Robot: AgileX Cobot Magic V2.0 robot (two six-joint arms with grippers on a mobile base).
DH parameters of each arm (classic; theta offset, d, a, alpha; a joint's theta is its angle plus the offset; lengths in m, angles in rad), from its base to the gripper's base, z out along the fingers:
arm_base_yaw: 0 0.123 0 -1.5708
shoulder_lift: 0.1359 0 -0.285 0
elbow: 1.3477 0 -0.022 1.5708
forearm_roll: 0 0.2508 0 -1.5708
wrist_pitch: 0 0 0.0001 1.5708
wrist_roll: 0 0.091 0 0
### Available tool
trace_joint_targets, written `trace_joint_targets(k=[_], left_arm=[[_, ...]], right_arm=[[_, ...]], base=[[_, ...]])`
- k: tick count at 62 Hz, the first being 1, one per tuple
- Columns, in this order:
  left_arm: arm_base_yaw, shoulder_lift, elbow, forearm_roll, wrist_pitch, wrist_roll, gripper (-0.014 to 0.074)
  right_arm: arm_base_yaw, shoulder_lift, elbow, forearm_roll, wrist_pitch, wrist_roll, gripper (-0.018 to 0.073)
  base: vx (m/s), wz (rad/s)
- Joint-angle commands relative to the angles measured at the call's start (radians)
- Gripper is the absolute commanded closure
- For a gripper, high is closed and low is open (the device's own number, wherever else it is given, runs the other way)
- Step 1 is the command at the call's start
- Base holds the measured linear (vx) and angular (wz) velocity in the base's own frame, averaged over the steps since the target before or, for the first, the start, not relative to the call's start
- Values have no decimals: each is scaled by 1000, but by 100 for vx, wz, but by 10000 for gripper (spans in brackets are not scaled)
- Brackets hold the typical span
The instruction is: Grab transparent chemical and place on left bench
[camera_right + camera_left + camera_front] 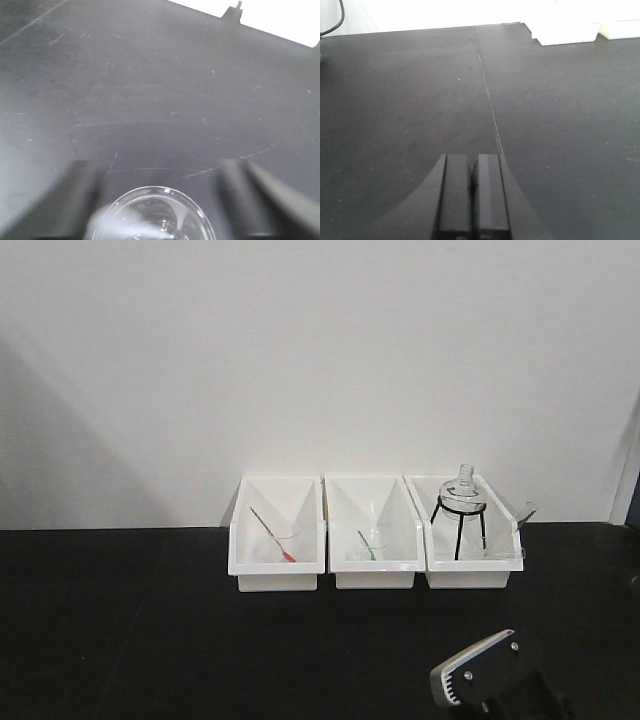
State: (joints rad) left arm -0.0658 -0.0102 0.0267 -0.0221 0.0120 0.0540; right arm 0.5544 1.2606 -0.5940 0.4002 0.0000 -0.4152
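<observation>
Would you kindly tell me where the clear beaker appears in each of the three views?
Exterior front-facing: I cannot make it out; only part of the right arm shows at lower right.
Left wrist-mounted: not in view.
Right wrist-mounted: the clear beaker sits at bottom centre, its rim between the two jaws.
Shared landmark: the black bench fills all three; the white bins also show top right in the left wrist view.

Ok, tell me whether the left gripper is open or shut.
Shut. In the left wrist view the left gripper shows its two dark fingers pressed together, only a thin seam between them, nothing held, above the bare black bench.
</observation>
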Motion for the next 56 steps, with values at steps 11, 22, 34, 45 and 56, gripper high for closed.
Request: trace_joint_targets(k=[11,22,34,45,56], left_arm=[[-2,-19,16,-1,-78,-8,600],[-2,-19,16,-1,-78,-8,600],[-2,-19,16,-1,-78,-8,600],[-2,-19,16,-1,-78,-8,600],[-2,-19,16,-1,-78,-8,600]], right_arm=[[0,-241,-35,-2,-109,-7,29],[0,-404,-35,68,-109,-6,342],[0,-447,-34,73,-86,-33,570],[2,-444,-34,73,-47,-33,567],[2,-444,-34,75,-40,-33,567]], base=[[0,0],[0,0],[0,0],[0,0],[0,0]])
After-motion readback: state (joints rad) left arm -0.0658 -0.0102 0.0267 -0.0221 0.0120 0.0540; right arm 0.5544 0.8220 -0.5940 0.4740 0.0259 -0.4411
